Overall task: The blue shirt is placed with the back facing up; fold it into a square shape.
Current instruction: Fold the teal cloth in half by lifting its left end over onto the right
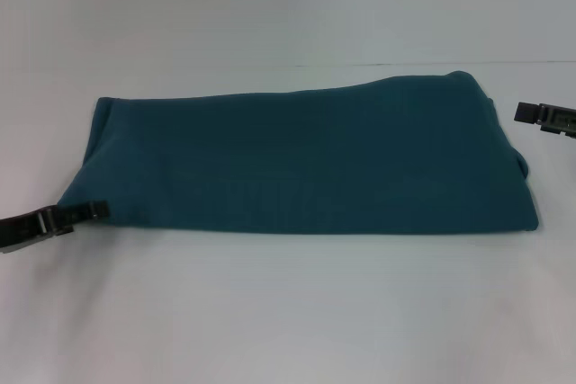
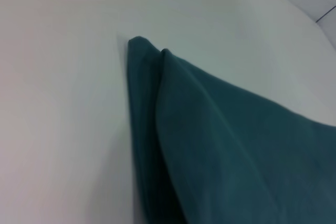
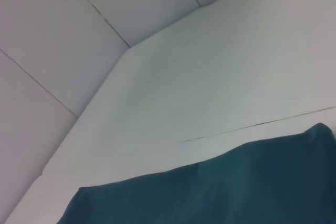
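White table (image 1: 288,312) fills the part closest to the head camera, bare and flat. Over on the left side, the left gripper (image 1: 97,209) comes in low from the edge, and its dark tip sits right at the near left corner of the blue shirt (image 1: 306,159). It looks like it touches the cloth there, but I cannot tell if its fingers are open or pinched on the corner. From the left wrist camera, that end of the blue shirt (image 2: 210,145) shows as a pointy corner with two layers of cloth stacked one on the other, lying on the white table (image 2: 58,129). Moving to the middle, the shirt lies flat on the table as a long, wide band, folded over, with only its plain dark teal side showing. Its right end is a bit rounded and bunched. On the far right, the right gripper (image 1: 522,112) pokes in from the edge, just beside the shirt's far right corner and not touching it. I cannot tell if it is open or closed. From the right wrist camera, the edge of the shirt (image 3: 220,192) shows with the white table (image 3: 210,77) past it.
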Robot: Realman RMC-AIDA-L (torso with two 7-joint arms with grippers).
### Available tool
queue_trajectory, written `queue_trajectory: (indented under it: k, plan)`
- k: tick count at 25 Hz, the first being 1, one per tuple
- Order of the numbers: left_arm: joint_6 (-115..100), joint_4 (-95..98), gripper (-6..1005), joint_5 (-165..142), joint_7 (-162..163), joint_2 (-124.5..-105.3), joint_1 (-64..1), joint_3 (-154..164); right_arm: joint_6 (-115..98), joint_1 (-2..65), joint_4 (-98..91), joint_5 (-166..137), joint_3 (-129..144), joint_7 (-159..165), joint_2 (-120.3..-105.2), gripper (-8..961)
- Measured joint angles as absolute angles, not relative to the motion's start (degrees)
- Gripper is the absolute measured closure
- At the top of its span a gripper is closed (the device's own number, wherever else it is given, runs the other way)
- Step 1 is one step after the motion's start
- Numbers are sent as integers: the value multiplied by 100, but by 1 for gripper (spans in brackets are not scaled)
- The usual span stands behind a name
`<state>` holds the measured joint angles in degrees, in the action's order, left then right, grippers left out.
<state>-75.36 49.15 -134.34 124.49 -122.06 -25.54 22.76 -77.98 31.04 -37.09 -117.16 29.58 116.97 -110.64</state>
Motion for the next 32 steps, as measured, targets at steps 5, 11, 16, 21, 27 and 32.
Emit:
queue_trajectory:
  k: [5,11,16,21,27,32]
  plan:
    - [-7184,4621,174,-13676,12517,-12165,-2766,2385,-7788,3112,-3709,-11712,2949,11720,-11061,94]
    - [-6989,4569,173,-13718,12521,-12155,-2842,2419,-7806,3111,-3709,-11706,2936,11737,-11062,95]
    - [-6916,4562,175,-13733,12522,-12145,-2905,2419,-7828,3111,-3709,-11706,2906,11740,-11064,95]
    - [-6886,4534,178,-13737,12493,-12131,-2992,2443,-7813,3109,-3708,-11706,2906,11742,-11065,95]
    - [-6826,4515,181,-13737,12498,-12120,-3022,2556,-7801,3067,-3709,-11706,2908,11742,-11065,96]
    - [-6824,4535,183,-13738,12511,-12120,-3029,2564,-7799,3059,-3709,-11707,2910,11742,-11064,97]
